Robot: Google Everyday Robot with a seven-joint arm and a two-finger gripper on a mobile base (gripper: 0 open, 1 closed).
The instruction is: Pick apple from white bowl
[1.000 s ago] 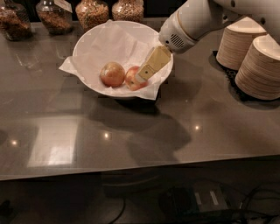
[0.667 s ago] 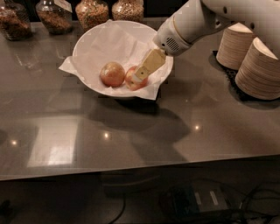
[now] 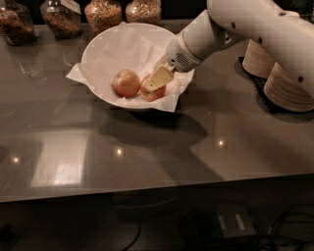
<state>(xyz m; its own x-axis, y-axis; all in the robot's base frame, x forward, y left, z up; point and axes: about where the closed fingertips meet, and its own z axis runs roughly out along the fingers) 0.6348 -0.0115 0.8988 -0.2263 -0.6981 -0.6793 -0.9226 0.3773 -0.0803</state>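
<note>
The white bowl (image 3: 100, 46), lined with crinkled white paper, stands on the dark table at the back centre. Two apples lie in it. The pinkish-red apple (image 3: 156, 93) is on the right and the duller tan apple (image 3: 126, 82) is on the left, the two close together. My gripper (image 3: 155, 83) reaches into the bowl from the right on the white arm (image 3: 235, 24). It sits right on top of the pinkish-red apple and hides that apple's upper part.
Several glass jars of grains (image 3: 103, 12) stand behind the bowl. Stacks of small beige paper bowls (image 3: 289, 83) stand at the right on a dark mat. The table's front edge (image 3: 147, 188) runs across the lower part of the view, with cables below it.
My gripper has moved left and down inside the bowl, further onto the pinkish-red apple. Both apples lie where they were.
</note>
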